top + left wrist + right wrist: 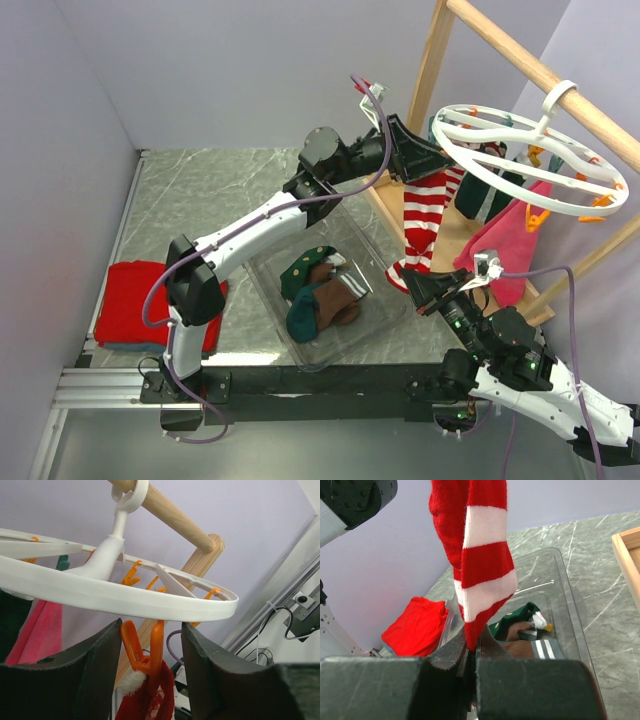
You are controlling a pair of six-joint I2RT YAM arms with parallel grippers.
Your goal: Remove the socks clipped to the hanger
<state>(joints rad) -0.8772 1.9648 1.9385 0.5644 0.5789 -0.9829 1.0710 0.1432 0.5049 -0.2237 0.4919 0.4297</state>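
The white ring hanger hangs by its hook from the wooden rail. A red-and-white striped sock, a pink sock and a dark green sock dangle from its pegs. My left gripper is up at the rim. In the left wrist view it stands open astride an orange peg that clips the striped sock's red cuff; the left finger touches the peg's lever, the right finger is apart. My right gripper is shut on the striped sock's toe.
A clear plastic tray on the marble table holds green and brown socks. A folded red cloth lies at the left wall. The wooden rail and its upright post stand at the back right.
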